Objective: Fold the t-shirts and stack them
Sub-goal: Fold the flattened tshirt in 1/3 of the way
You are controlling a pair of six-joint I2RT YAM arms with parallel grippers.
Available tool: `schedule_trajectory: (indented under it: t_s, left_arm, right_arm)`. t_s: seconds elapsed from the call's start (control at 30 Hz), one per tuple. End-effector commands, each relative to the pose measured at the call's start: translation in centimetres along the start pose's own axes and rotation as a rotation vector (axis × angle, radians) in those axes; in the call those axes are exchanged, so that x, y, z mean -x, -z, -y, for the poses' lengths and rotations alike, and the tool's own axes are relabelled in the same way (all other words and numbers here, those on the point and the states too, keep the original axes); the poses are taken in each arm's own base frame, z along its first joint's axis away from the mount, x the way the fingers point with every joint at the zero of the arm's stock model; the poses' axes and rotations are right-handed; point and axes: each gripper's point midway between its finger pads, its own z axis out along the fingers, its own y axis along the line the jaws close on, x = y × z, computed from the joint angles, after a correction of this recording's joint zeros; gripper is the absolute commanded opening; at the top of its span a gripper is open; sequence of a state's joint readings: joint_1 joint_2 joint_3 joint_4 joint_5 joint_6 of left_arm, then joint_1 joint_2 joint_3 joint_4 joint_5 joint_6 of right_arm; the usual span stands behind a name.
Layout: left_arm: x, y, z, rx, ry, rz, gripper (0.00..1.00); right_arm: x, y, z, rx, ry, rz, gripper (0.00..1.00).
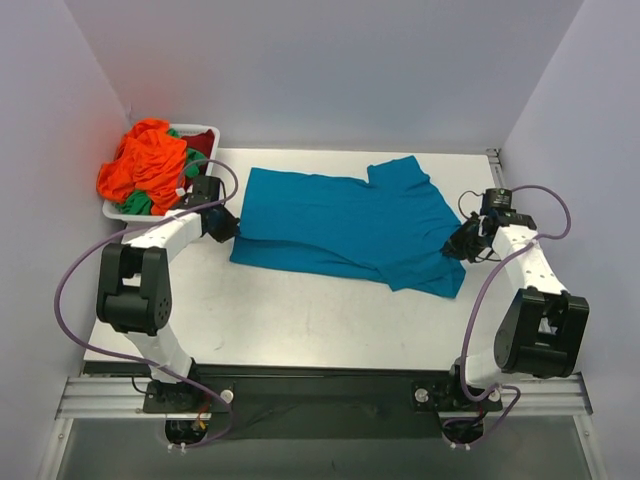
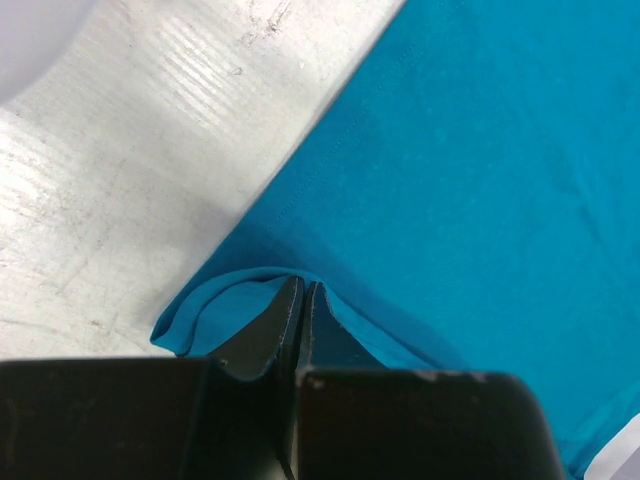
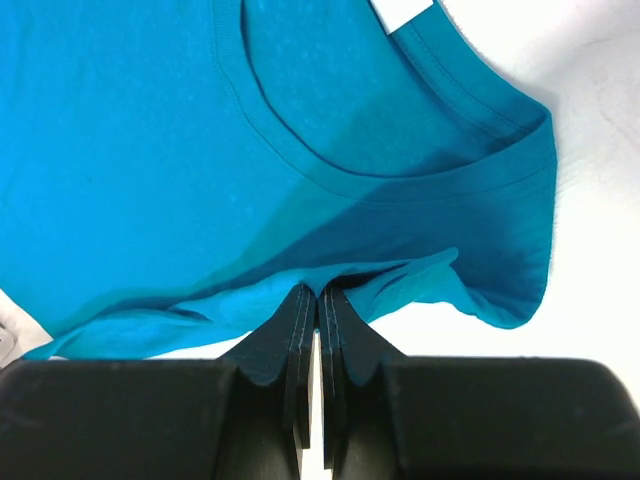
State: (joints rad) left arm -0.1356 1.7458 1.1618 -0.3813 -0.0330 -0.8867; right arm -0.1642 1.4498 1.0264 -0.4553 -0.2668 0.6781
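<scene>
The job looks barely begun: only the teal t-shirt [image 1: 345, 228] is out on the table [image 1: 300, 320], lying across the middle and toward 12 o'clock, spread sideways with its neck end at 3 o'clock and its hem end at 9 o'clock. A sleeve sticks out toward 12 o'clock. No tidy folded packet shows, and no stack exists anywhere in view. Whether its near edge is already doubled over I cannot tell. The left arm [image 1: 165, 235] reaches the shirt's 9 o'clock edge, and its wrist view shows the jaws pressed together on a puckered bit of the hem. The right arm [image 1: 530, 265] reaches the 3 o'clock edge, its jaws likewise clamped on a lifted fold of cloth just below the neckline. I judge this as both ends being pinched ready for a fold or a straightening pull. Left to do: fold this shirt, then fold and stack all the others. The white tray [image 1: 207, 129] at the table's 10 o'clock corner holds them in a crumpled heap: the orange shirt [image 1: 145, 165] on top, the green shirt [image 1: 137, 203] peeking out at its near edge, and the dark red shirt [image 1: 200, 143] at the tray's far side.
</scene>
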Motion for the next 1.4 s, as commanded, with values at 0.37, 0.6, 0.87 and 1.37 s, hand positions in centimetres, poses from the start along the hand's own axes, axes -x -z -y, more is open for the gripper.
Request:
schedule_trajectory:
  t_s: [0.37, 0.6, 0.87, 1.37]
  left_arm:
    - [2.7, -0.3, 2.6, -0.073, 0.014, 0.039, 0.0]
    - [2.9, -1.4, 3.2, -0.098, -0.005, 0.018, 0.0]
    - [3.7, -2.1, 3.8, -0.137, -0.012, 0.014, 0.09]
    - [1.6, 3.0, 0.8, -0.151, 0.019, 0.056, 0.58]
  right_arm:
    - [1.9, -0.3, -1.2, 0.036, 0.003, -0.018, 0.0]
    - [1.6, -0.9, -0.6, 0.028, -0.003, -0.031, 0.0]
    - [1.5, -2.0, -0.4, 0.037, 0.014, -0.068, 0.2]
    - [-1.5, 0.8, 4.1, -0.036, -0.034, 0.05, 0.42]
